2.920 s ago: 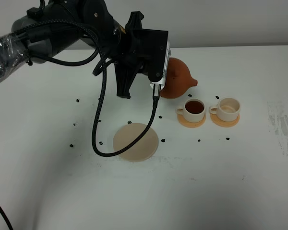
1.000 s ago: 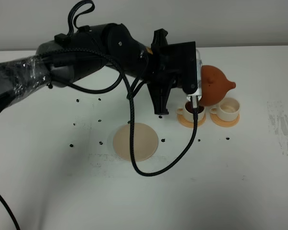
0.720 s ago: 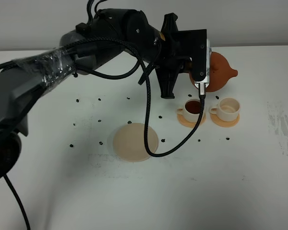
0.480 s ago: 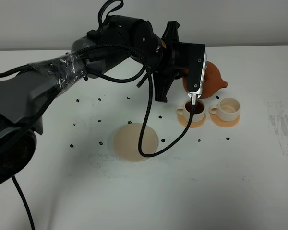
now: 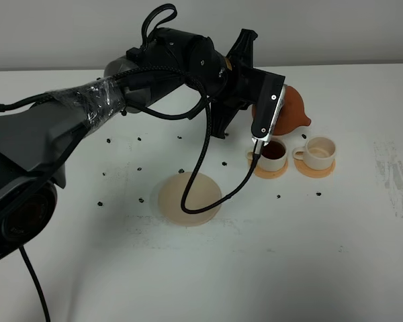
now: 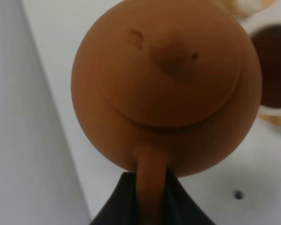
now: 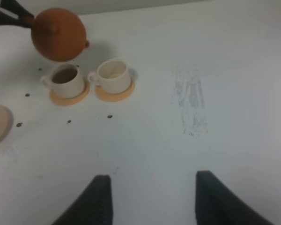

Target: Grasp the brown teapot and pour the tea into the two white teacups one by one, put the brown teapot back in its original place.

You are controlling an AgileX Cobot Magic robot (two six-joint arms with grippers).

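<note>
beige flat coaster [image 5: 190, 198] is seen left of centre. the brown teapot [image 5: 292, 111] is gripped by its handle in the clenched left gripper [image 6: 150, 182], held aloft by the tea-filled cup [image 5: 274, 150]. the second cup [image 5: 320, 151] is seen just right of it. the right gripper [image 7: 152, 177] is held spread apart.

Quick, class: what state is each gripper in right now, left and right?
The left gripper is shut on the brown teapot, pinching its loop handle.
The right gripper is open and holds nothing.

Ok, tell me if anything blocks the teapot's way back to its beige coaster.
Nothing visible does: between the brown teapot in the left gripper and the beige coaster lie only tiny specks, though the arm's cable dangles over the coaster.
</note>
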